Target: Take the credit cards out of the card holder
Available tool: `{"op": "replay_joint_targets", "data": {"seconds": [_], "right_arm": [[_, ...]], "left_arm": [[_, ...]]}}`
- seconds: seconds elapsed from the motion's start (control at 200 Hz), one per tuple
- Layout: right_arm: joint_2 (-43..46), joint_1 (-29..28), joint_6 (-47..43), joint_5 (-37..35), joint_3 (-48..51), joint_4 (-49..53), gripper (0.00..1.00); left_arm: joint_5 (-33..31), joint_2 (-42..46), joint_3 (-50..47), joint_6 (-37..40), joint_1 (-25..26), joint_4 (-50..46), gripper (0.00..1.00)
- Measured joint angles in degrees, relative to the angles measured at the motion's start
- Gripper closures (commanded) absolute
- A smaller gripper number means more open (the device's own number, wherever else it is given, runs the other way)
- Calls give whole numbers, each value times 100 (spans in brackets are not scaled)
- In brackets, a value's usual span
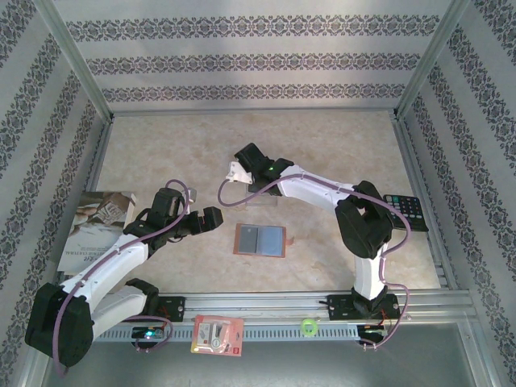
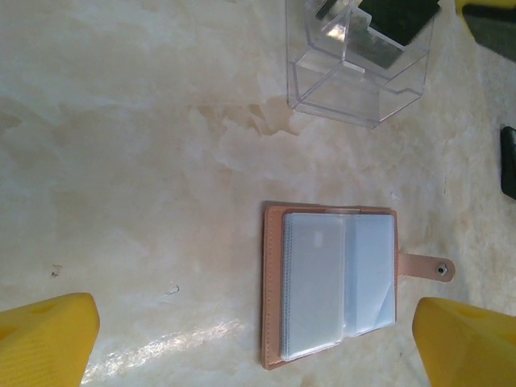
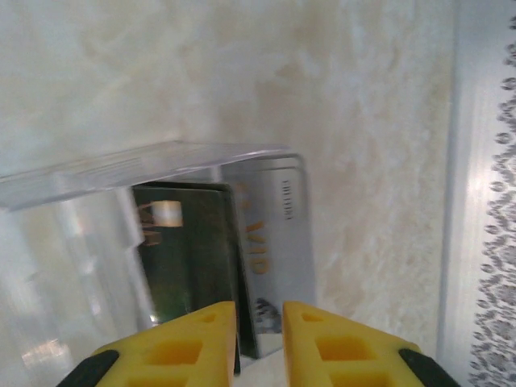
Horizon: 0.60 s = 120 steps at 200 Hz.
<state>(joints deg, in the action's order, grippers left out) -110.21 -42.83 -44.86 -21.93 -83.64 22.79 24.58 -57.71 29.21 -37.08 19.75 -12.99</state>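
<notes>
Shiny silver card [image 3: 278, 226] in the far clear plastic box [image 3: 121, 169]
Light, stiff, slippery: pinch its edge. Right claw [image 3: 260, 316] open a crack, left claw [image 2: 258, 343] wide open.

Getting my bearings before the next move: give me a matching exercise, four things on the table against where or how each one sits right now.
Things:
1. card holder
2. credit cards
3. calculator
4. magazine

Places or states:
A. at the right edge of the table
B. lying open and flat, mid-table
C. at the left edge of the table
D. inside the clear box

Pairs: 1-B, 2-D, 3-A, 4-C
</notes>
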Motion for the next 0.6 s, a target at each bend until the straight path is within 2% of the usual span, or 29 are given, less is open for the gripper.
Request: {"op": "replay_joint_targets", "data": {"seconds": [0.185,0.345,0.435,0.6], "right_arm": [[7,33,271,-345,0,-651,71],[468,-57,1252,-365,85,-734,67],[1003,-229,2146,-149,221,-570,64],[1843,-522,3729,717,726,-133,62]], "left_arm": [[79,20,-24,-2,0,11,0],[92,201,-133,-70,0,76,0],[87,273,-179,-111,0,138,0],[39,328,-240,-173,0,190,0]]}}
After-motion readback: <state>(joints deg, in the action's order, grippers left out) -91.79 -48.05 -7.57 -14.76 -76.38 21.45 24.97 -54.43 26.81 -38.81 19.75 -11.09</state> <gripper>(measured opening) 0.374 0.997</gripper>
